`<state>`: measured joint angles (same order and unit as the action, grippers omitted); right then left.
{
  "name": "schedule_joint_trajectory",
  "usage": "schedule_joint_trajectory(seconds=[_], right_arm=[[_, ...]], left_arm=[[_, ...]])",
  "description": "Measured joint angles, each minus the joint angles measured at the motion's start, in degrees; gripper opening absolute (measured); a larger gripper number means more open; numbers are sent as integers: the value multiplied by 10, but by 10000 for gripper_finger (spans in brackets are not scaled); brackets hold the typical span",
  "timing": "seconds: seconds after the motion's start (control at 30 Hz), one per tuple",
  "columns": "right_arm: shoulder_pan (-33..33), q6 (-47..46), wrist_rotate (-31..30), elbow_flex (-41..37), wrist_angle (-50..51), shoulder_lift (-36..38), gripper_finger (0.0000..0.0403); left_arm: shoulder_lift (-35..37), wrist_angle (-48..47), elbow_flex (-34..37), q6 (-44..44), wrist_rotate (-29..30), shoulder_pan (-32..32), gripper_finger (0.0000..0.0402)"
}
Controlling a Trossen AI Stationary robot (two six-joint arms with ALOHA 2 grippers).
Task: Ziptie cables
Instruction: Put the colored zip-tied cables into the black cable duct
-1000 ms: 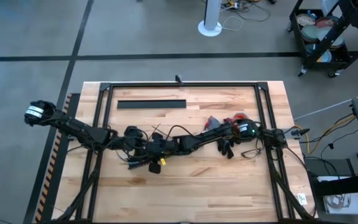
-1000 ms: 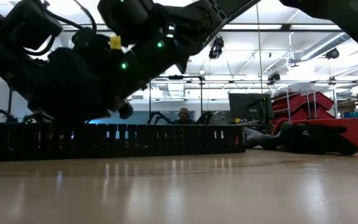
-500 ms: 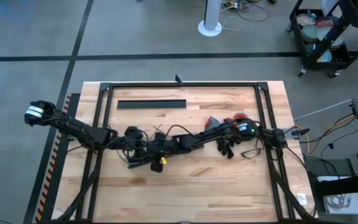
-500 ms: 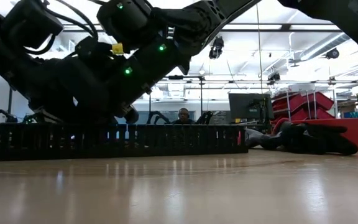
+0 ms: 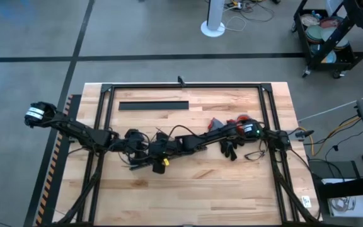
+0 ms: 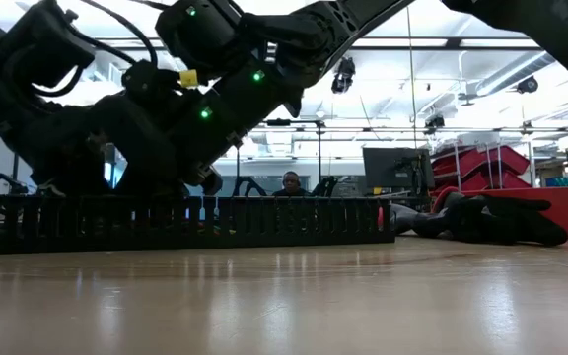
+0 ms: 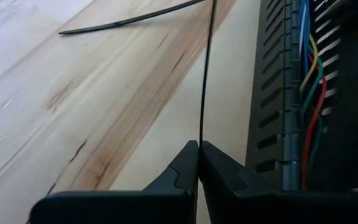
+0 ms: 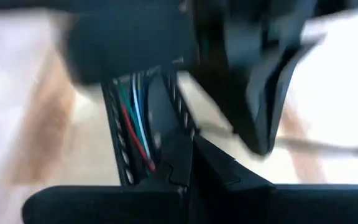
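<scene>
The middle of the tabletop is crowded: the left gripper and right gripper meet there, nearly touching, leaving no room between them. The black duct lies right under the grippers; a flat black strip lies well apart along the far side, with bare wood between it and the arms. A dark glove and red clutter block the right part. The whole near strip lies open.

both arms meet at centre-left of the high view. left gripper has fingers pressed together, pinching a thin dark strip; right gripper fingers are also closed.
</scene>
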<state>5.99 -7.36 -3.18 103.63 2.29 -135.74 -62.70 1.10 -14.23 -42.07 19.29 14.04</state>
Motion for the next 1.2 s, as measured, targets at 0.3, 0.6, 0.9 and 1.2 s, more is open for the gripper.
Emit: schedule_joint_trajectory(seconds=[0.3, 0.6, 0.9, 1.2], right_arm=[[0, 10, 7, 1, -61, -8, 0], [-3, 4, 32, 1, -73, -23, 0], [-5, -3, 34, 1, -37, -23, 0], [-5, -6, 32, 1, -11, -23, 0]], left_arm=[[0, 4, 0, -3, 10, 0, 0], [0, 20, 0, -4, 12, 0, 0], [-1, 78, 0, 35, 16, 0, 0], [-17, 68, 0, 33, 6, 0, 0]])
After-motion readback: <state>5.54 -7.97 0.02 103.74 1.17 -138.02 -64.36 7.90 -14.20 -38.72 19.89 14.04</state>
